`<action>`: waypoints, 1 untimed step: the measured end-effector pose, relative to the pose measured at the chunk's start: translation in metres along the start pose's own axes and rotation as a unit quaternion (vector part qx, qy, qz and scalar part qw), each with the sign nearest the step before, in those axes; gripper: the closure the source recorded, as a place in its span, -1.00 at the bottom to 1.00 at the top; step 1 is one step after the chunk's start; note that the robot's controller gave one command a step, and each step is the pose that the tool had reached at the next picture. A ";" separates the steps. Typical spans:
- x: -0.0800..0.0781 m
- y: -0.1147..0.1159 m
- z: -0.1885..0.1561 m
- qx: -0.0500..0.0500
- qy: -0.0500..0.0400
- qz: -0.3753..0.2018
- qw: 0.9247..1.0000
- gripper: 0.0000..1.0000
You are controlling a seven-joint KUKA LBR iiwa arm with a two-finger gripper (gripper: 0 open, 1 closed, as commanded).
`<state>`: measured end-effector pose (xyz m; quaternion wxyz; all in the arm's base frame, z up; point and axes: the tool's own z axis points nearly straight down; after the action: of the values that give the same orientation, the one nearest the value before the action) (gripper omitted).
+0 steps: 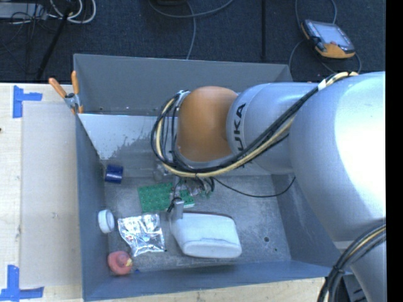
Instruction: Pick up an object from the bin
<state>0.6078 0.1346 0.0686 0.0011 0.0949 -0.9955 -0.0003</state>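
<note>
- So the arm (pixel 283 124) is reaching into the grey bin (pixel 126 80) from the right, with its orange cover (pixel 201 124) hanging over the middle of the bin floor.
- The end effector (pixel 176 206) is sitting low, right between a flat green card (pixel 153 197) and a chunky white pad (pixel 206 235), basically at the pad's upper left corner.
- Honestly I can't tell if the end effector is spread or pressed together, since the wrist and cables are blocking it, and I'm not seeing anything gripped in it.
- The green card is lying just left of it, and the white pad is lying just below and to the right of it, near the front wall.
- A crinkly silver foil packet (pixel 143 233) is lying right beside the pad on its left.
- Further left, a small white cap (pixel 106 219) is sitting near the left wall, with a blue cylinder (pixel 113 173) farther back.
- A pinkish-red ball (pixel 119 262) is resting in the front left corner.
</note>
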 end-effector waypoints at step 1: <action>0.000 0.000 -0.001 0.000 0.000 0.001 1.000 1.00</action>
<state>0.6083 0.1347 0.0696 0.0008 0.0943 -0.9955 -0.0005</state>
